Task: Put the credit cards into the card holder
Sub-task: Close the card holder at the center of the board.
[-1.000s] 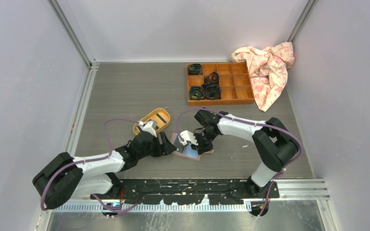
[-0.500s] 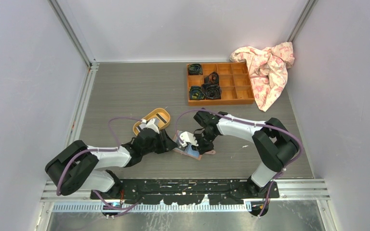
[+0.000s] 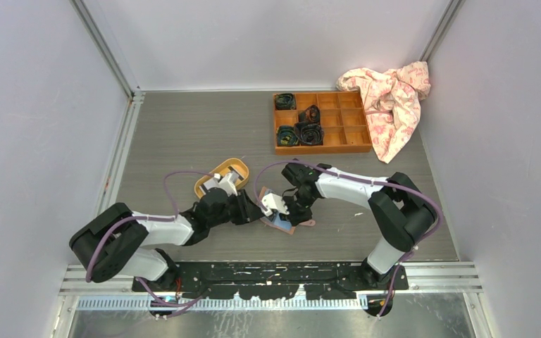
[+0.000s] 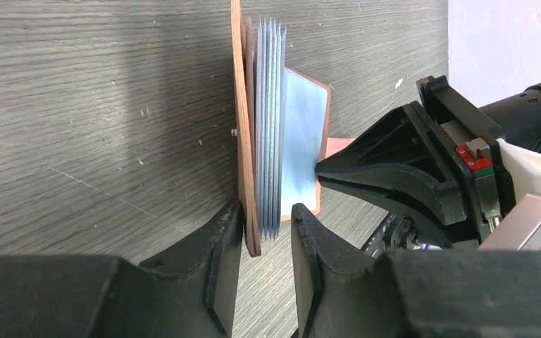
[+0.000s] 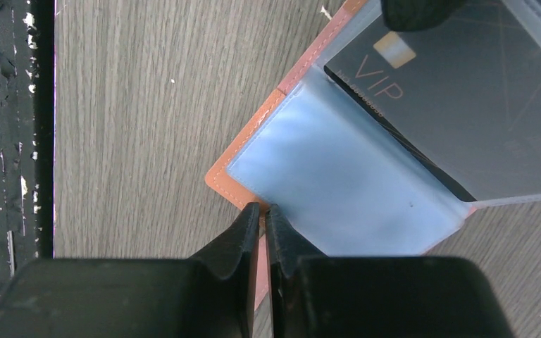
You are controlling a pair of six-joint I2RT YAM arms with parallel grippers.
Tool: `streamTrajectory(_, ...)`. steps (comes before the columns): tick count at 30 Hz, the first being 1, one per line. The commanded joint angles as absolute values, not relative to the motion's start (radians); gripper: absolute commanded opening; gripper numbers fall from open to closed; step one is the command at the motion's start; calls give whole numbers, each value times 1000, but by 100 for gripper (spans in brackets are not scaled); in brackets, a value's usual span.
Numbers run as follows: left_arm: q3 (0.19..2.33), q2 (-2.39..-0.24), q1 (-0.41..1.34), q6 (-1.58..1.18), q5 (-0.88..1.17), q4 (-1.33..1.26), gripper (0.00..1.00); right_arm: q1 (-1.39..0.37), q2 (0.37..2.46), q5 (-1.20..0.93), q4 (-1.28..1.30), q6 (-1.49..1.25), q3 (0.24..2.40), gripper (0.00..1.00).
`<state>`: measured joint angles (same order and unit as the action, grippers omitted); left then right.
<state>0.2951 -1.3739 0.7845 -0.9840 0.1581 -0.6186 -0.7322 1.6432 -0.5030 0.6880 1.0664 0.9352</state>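
While my left tool (image 4: 268,211) straddles the raised half of the card holder (image 4: 244,127), one of its fingers (image 4: 225,239) lies against the salmon-pink cover. The other finger stands just beside the fan of bluish sleeves (image 4: 271,105). I cannot tell whether the two truly clamp that half or only bracket it. The raised half stands upright on its edge on the table (image 4: 77,105), and the other half lies flat, blue side up. My right tool (image 5: 264,211) has its fingers together, with only a hairline between them. Their tips rest on the salmon border at a corner of the flat half. A black credit card (image 5: 458,98) marked VIP sits inside a clear sleeve. Seen from above, the card holder lies near the front of the table between my two tools. A yellow oval tray (image 3: 206,186) is just behind my left wrist. A wooden compartment box (image 3: 324,149) and a pink patterned cloth (image 3: 391,105) are side by side at the back right.
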Motion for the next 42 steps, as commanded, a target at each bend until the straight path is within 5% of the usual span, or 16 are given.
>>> streamTrajectory(1, 315, -1363, 803, -963, 179, -675, 31, -735, 1650, -471, 647, 1068, 967, 15)
streamTrajectory(11, 431, -1346, 914, -823, -9, -389, 1, -665, 1596, -599, 716, 1013, 1016, 24)
streamTrajectory(20, 656, -1273, 1136, -741, -441, 121, 0, -405, 1530, -890, 733, 738, 1080, 36)
streamTrajectory(30, 1034, -1612, 1308, -753, -674, 555, 0, -252, 1616, -894, 637, 373, 1120, 34)
streamTrajectory(34, 1173, -1726, 1357, -744, -713, 673, 6, -251, 1638, -870, 629, 339, 1125, 34)
streamTrajectory(42, 1218, -1771, 1379, -687, -531, 571, 46, -252, 1638, -850, 632, 331, 1131, 34)
